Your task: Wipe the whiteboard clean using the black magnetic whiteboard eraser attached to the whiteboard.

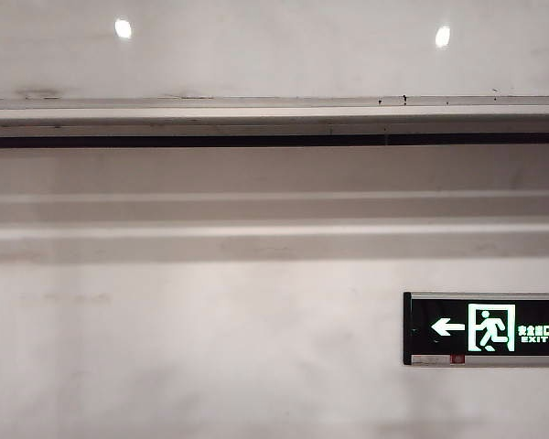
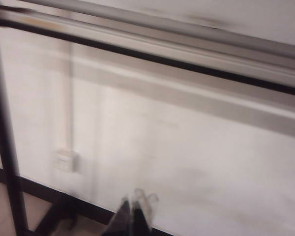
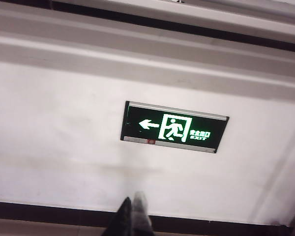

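Note:
The whiteboard [image 1: 274, 55] fills the top of the exterior view, a glossy white panel mirroring two round lights, with a silver-grey rail [image 1: 274, 102] along its lower edge. A faint dark smudge lies near its lower left. The black magnetic whiteboard eraser is out of view in every frame. Neither gripper shows in the exterior view. In the blurred left wrist view, my left gripper [image 2: 132, 206] is shut and empty, pointing at the white wall below the board [image 2: 236, 14]. My right gripper [image 3: 132, 204] is also shut and empty, pointing at the wall under the exit sign [image 3: 173, 128].
A thin long black strip [image 1: 274, 140] runs under the rail. The black green-lit exit sign [image 1: 485, 329] hangs on the matte wall at lower right. A black upright post [image 2: 5, 142], a wall socket [image 2: 66, 161] and a dark skirting at floor level appear in the left wrist view.

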`<act>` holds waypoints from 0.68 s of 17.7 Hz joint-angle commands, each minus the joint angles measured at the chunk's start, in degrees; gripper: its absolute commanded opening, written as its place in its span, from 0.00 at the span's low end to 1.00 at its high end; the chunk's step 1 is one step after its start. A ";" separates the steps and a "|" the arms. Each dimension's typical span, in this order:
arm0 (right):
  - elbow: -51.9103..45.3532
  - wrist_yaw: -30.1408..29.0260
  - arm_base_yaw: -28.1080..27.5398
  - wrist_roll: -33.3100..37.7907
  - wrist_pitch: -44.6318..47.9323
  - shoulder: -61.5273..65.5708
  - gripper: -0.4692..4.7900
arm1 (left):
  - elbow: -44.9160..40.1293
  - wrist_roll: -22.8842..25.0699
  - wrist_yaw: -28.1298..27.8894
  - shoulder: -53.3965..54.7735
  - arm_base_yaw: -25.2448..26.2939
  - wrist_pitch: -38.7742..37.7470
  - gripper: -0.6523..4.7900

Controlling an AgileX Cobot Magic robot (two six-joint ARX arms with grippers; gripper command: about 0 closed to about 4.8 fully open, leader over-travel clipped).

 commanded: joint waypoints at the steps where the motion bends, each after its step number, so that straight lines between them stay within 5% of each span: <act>1: 0.17 -0.39 0.11 -0.13 0.94 -0.09 0.08 | -3.50 10.08 22.69 -1.01 7.74 2.32 0.11; 3: 0.17 -0.20 0.04 -0.13 0.96 -0.09 0.08 | -5.66 9.92 30.32 -3.06 11.69 2.19 0.11; 12: 0.15 -0.20 0.07 -0.13 0.96 -0.09 0.08 | -12.28 7.26 30.25 -5.16 12.41 -2.80 0.11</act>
